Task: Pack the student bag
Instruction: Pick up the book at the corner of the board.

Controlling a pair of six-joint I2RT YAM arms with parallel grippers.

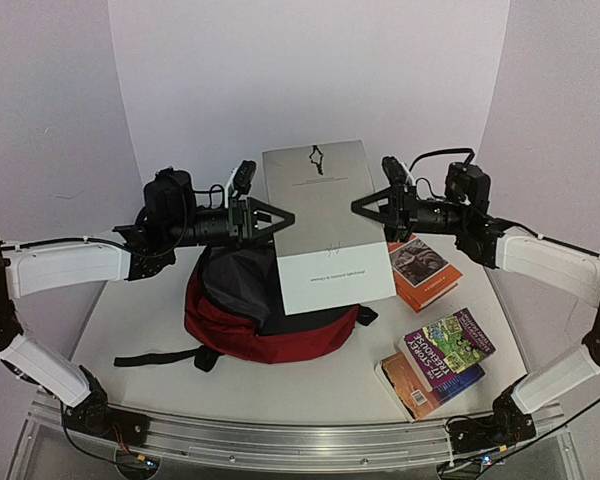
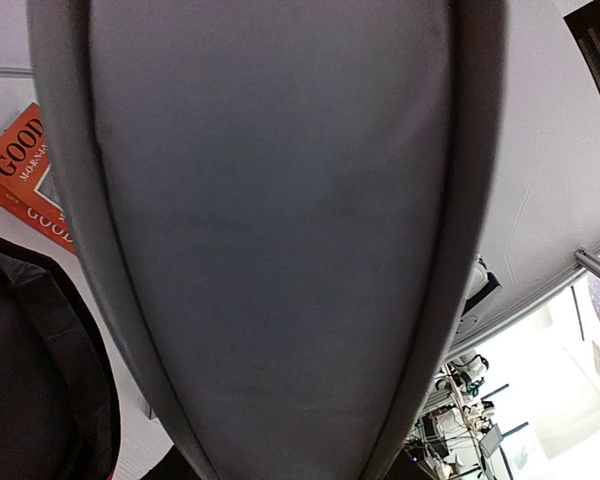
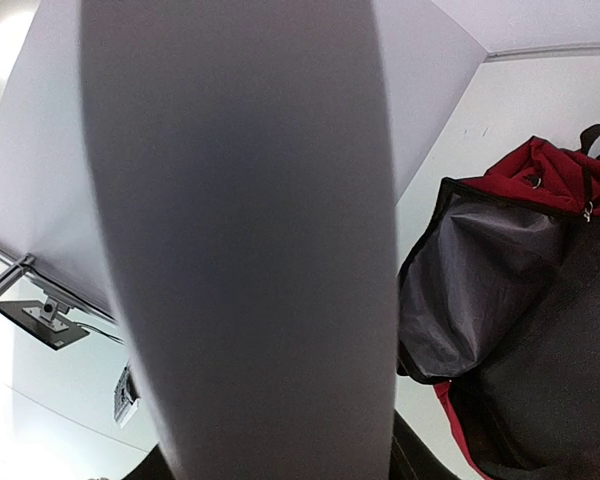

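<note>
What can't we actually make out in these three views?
- Top view: the grey book covers part of the student bag mouth, so any contents there are hidden.
- Left and right wrist views: the book fills the middle of both frames and is blurred. No fingers show, so these two views don't show which gripper is clamped on it.
- Left wrist view: the orange book title is cut off after "GOOD".
- Top view: the print on the grey book is too small to read.

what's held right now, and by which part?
The large grey book, aloft over the student bag: left gripper appears clamped on its left edge, right gripper opening at its right edge.
</note>
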